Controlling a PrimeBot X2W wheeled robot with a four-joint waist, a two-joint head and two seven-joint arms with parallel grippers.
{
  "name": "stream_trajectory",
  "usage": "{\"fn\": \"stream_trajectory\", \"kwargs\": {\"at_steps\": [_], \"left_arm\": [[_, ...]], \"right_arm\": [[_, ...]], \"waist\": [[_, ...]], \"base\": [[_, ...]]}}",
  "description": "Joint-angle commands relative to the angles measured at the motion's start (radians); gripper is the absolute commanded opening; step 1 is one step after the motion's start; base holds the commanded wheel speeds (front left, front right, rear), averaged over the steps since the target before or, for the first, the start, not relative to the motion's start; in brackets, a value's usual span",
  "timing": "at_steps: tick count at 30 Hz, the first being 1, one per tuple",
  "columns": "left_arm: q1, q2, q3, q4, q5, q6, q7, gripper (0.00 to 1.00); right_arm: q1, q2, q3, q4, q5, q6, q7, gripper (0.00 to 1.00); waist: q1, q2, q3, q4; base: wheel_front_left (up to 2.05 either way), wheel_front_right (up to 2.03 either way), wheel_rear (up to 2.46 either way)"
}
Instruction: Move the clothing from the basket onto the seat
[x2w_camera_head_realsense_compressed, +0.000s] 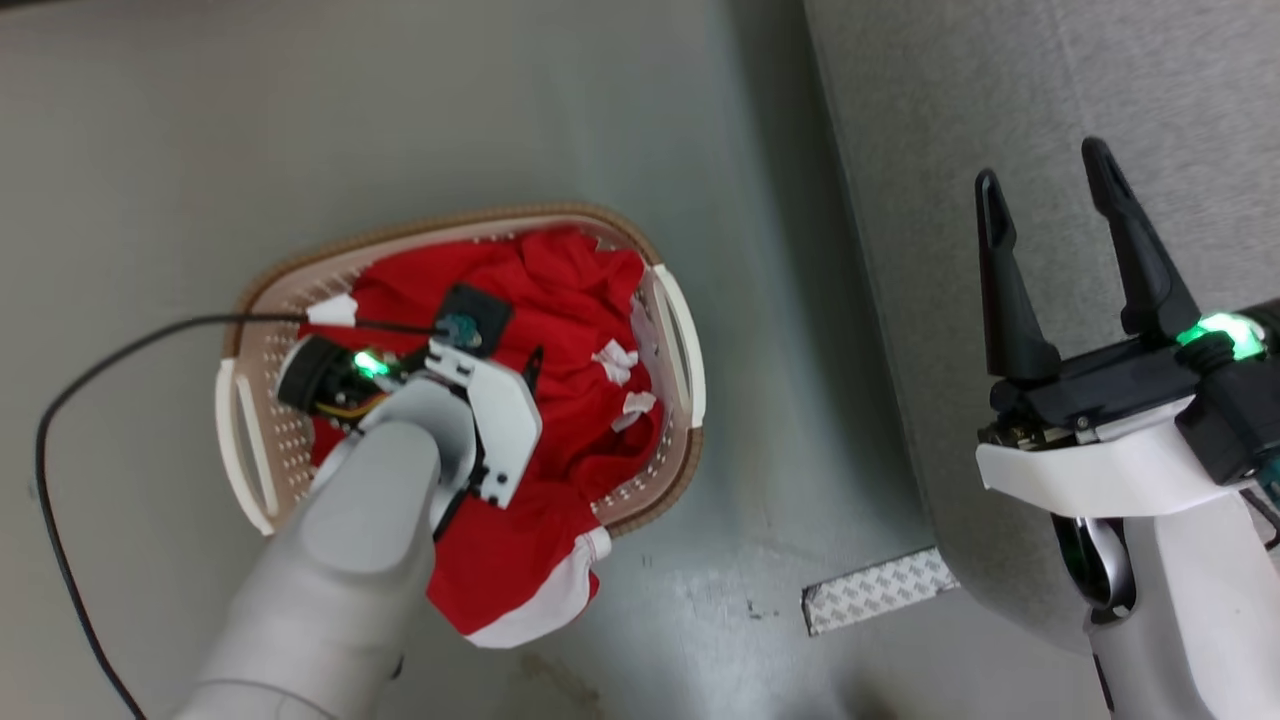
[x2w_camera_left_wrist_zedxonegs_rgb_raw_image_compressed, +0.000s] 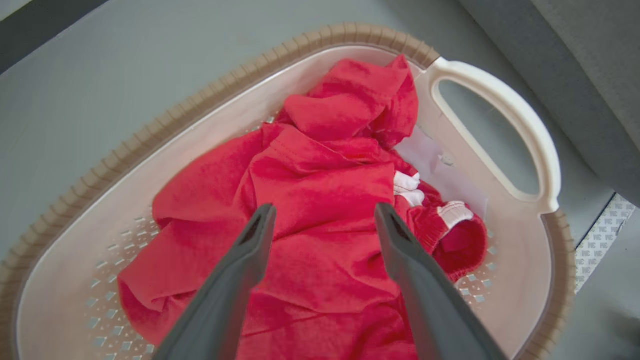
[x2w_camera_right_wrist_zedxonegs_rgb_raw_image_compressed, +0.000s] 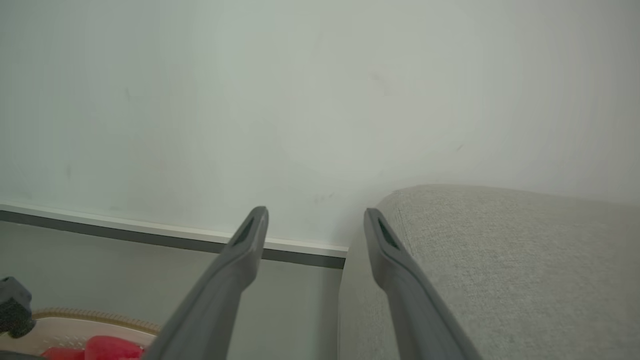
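Red clothing (x2w_camera_left_wrist_zedxonegs_rgb_raw_image_compressed: 320, 240) in basket (x2w_camera_left_wrist_zedxonegs_rgb_raw_image_compressed: 210, 125), left fingers (x2w_camera_left_wrist_zedxonegs_rgb_raw_image_compressed: 235, 285) apart, empty, over it, right fingers (x2w_camera_right_wrist_zedxonegs_rgb_raw_image_compressed: 225, 280) apart, empty, by seat (x2w_camera_right_wrist_zedxonegs_rgb_raw_image_compressed: 500, 260)

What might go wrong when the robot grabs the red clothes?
The open left gripper sits over one bunched fold of the red garment, so it may pinch only a little and slip. One end hangs over the rim of the basket and might drag it along. The black cable crossing that rim may snag.
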Motion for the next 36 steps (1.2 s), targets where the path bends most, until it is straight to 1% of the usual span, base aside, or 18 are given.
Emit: {"fn": "stream_trajectory", "kwargs": {"at_steps": [1, 8, 12, 20, 29, 34, 35, 36], "left_arm": [[-0.024, 0.002, -0.002, 0.016, 0.016, 0.007, -0.01, 1.0], [-0.109, 0.006, -0.011, 0.092, 0.022, 0.034, -0.051, 1.0], [-0.145, 0.013, -0.006, 0.125, 0.012, 0.057, -0.084, 1.0], [-0.204, 0.017, -0.022, 0.189, 0.008, 0.058, -0.105, 1.0], [-0.286, 0.014, -0.044, 0.23, 0.012, 0.057, -0.089, 1.0], [-0.301, 0.009, -0.057, 0.246, 0.005, 0.05, -0.088, 1.0], [-0.303, 0.009, -0.06, 0.249, 0.005, 0.047, -0.086, 0.72], [-0.305, 0.009, -0.063, 0.252, 0.005, 0.048, -0.086, 0.49]], "right_arm": [[-0.019, 0.0, 0.001, -0.01, 0.012, -0.002, -0.003, 1.0], [-0.034, 0.0, 0.037, -0.04, 0.008, -0.002, -0.003, 1.0], [-0.034, 0.0, 0.055, -0.051, 0.01, -0.002, -0.003, 1.0], [-0.011, 0.0, 0.074, -0.072, 0.023, -0.002, -0.003, 1.0], [-0.015, 0.0, 0.066, -0.1, 0.015, -0.002, -0.003, 1.0], [-0.011, 0.0, 0.061, -0.108, 0.016, -0.002, -0.003, 1.0], [-0.011, 0.001, 0.06, -0.11, 0.018, -0.002, -0.003, 1.0], [-0.012, 0.001, 0.059, -0.112, 0.02, -0.002, -0.003, 1.0]], "waist": [[-0.0002, 0.0, 0.054, 0.002], [-0.0002, 0.0, 0.11, -0.001], [-0.0002, 0.0, 0.128, -0.004], [-0.0002, 0.0, 0.156, -0.012], [-0.0002, 0.0, 0.225, -0.017], [-0.0002, 0.0, 0.244, -0.02], [-0.0002, 0.0, 0.247, -0.022], [-0.0002, 0.0, 0.251, -0.023]], "base": [[0.0, 0.0, 0.0], [0.0, 0.0, 0.0], [0.0, 0.0, 0.0], [0.0, 0.0, 0.0], [0.0, 0.0, 0.0], [0.0, 0.0, 0.0], [0.0, 0.0, 0.0], [0.0, 0.0, 0.0]]}}
